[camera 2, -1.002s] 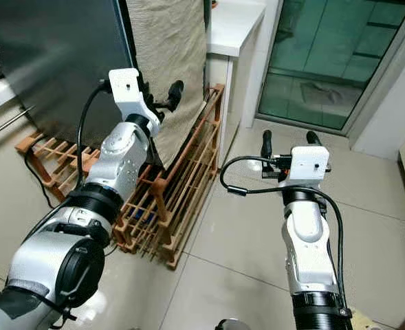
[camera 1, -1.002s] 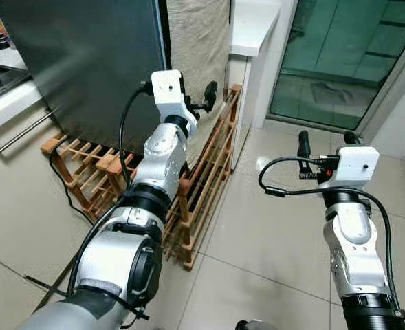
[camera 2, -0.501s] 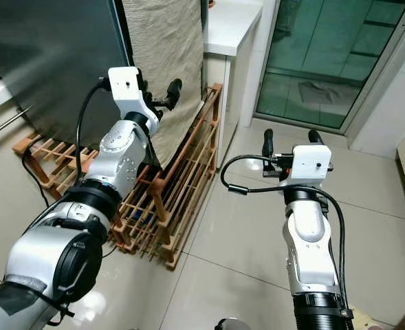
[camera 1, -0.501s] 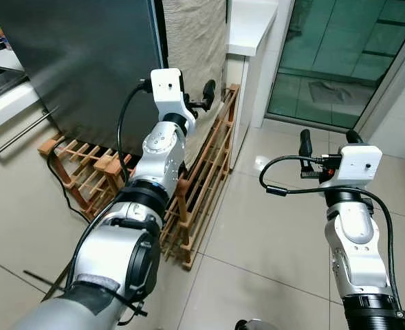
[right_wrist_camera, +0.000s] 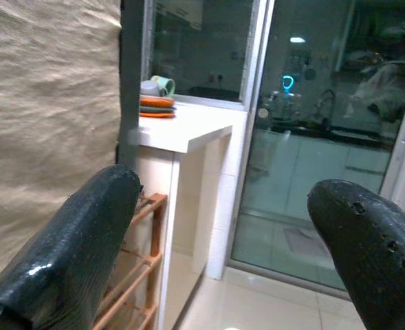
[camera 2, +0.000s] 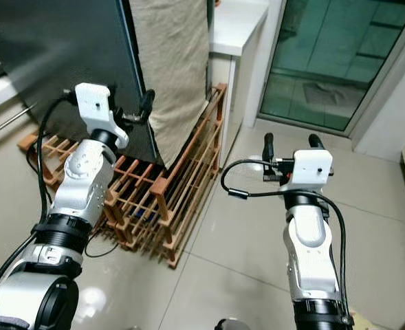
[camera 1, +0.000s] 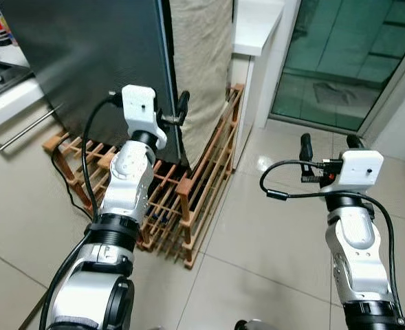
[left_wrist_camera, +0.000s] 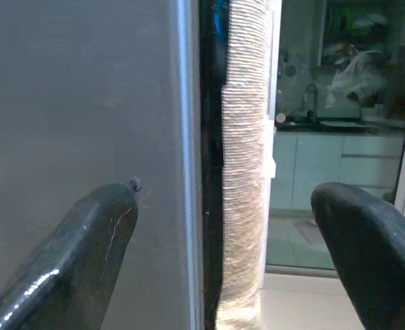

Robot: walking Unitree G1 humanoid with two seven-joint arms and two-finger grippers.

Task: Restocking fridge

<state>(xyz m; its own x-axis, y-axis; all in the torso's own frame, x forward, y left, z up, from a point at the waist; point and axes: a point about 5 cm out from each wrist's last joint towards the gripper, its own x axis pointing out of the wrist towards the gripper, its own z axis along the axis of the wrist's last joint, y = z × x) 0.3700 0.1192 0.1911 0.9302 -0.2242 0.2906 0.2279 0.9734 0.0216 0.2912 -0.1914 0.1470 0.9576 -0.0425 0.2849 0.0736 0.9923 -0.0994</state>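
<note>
Left wrist view has the left claw (left_wrist_camera: pixel 219 240) spread wide, its two fingers straddling the fridge door's edge (left_wrist_camera: pixel 188 165); a second ago that claw hung further right, in front of the beige cloth (camera 1: pixel 202 62) covering the fridge's side. It has swung to the dark fridge door (camera 1: pixel 85 62), so opening it looks like the step in hand (no grip yet). Below stands the wooden rack (camera 1: pixel 188 199). The right claw (camera 1: pixel 326 143) stays wide and empty over the tiled floor (camera 1: pixel 257 234).
</note>
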